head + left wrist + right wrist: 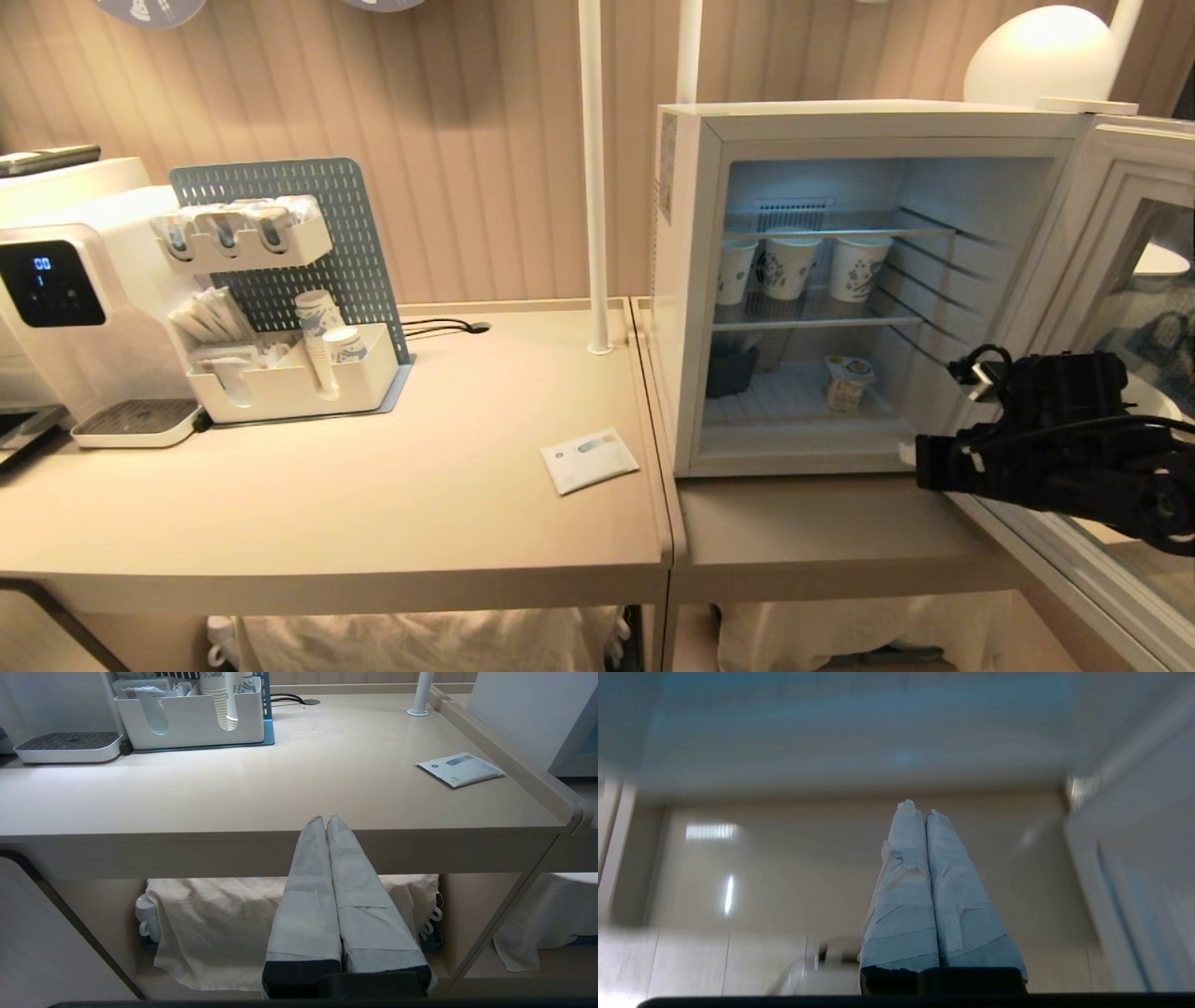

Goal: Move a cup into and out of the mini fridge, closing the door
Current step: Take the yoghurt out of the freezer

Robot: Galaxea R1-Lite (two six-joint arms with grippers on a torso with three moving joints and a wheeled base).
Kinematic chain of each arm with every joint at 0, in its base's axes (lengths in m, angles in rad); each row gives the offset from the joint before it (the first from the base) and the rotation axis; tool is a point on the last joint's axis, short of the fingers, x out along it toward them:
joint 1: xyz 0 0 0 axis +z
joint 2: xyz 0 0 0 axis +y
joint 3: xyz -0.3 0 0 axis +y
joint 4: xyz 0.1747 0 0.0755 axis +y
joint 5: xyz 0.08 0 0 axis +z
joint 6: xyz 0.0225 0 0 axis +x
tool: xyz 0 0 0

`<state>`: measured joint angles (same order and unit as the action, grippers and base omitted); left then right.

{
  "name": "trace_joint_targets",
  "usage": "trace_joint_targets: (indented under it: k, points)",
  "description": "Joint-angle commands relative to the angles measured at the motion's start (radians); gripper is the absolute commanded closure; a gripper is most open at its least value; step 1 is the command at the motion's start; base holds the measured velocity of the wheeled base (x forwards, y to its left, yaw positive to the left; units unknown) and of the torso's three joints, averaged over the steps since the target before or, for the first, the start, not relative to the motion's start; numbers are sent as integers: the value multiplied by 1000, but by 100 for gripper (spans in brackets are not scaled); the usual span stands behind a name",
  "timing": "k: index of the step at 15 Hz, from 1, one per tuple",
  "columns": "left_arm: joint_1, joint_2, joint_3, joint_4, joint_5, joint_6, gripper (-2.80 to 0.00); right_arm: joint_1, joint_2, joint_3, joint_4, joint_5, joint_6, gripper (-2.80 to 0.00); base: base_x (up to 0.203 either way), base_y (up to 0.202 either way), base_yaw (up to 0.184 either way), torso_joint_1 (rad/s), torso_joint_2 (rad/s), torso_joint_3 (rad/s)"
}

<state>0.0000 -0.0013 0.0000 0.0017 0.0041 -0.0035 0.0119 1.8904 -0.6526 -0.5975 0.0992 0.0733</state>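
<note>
Cup [848, 382] inside open mini fridge [691, 280]

Beige table [373, 523]: coffee machine [65, 308], organizer [289, 383], sachet [590, 459]; mini fridge [691, 280] on adjoining table.

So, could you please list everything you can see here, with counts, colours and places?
mini fridge: one, white, on the right table.
door: one, grey-framed, swung open to the right.
cup: one, white pot, fridge floor.
paper cups: three, white with blue patterns, fridge shelf.
dark container: one, fridge floor, left.
packet: one, white, left table near fridge.
organiser: one, white on blue pegboard, holding stacked cups and sachets.
dispenser machine: one, white, far left.
lamp: one, white, atop fridge.
cloth: beige, under the tables.
right gripper: shut, empty, before the open fridge.
left gripper: shut, empty, below the left table's edge.
</note>
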Motion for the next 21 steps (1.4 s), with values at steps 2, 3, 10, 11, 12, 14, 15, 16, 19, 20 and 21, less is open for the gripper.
trace_joint_targets:
  k: [2,3,10,11,12,14,15,16,19,20,21]
  points:
    - [0,1,2,0,0,-4,0,8,220,-18,-404,-90,18,0,0,0,0,0,0,0]
    - [0,1,2,0,0,-4,0,18,269,-26,-473,-135,19,0,0,0,0,0,0,0]
    - [0,1,2,0,0,-4,0,50,374,-127,-462,-240,17,-280,0,0,0,0,0,0]
    - [0,1,2,0,0,-4,0,54,371,-125,-455,-234,18,-280,0,0,0,0,0,0]
    - [0,1,2,0,0,-4,0,60,366,-121,-451,-229,18,-280,0,0,0,0,0,0]
    - [0,1,2,0,0,-4,0,60,360,-124,-447,-208,19,-280,0,0,0,0,0,0]
    - [0,1,2,0,0,-4,0,60,360,-129,-443,-199,19,-280,0,0,0,0,0,0]
    - [0,1,2,0,0,-4,0,59,364,-148,-431,-190,19,-280,0,0,0,0,0,0]
    - [0,1,2,0,0,-4,0,59,388,-255,-364,-184,21,-280,0,0,0,0,0,0]
    - [0,1,2,0,0,-4,0,59,401,-294,-342,-184,22,-280,0,0,0,0,0,0]
    - [0,1,2,0,0,-4,0,59,424,-335,-322,-184,23,-280,0,0,0,0,0,0]
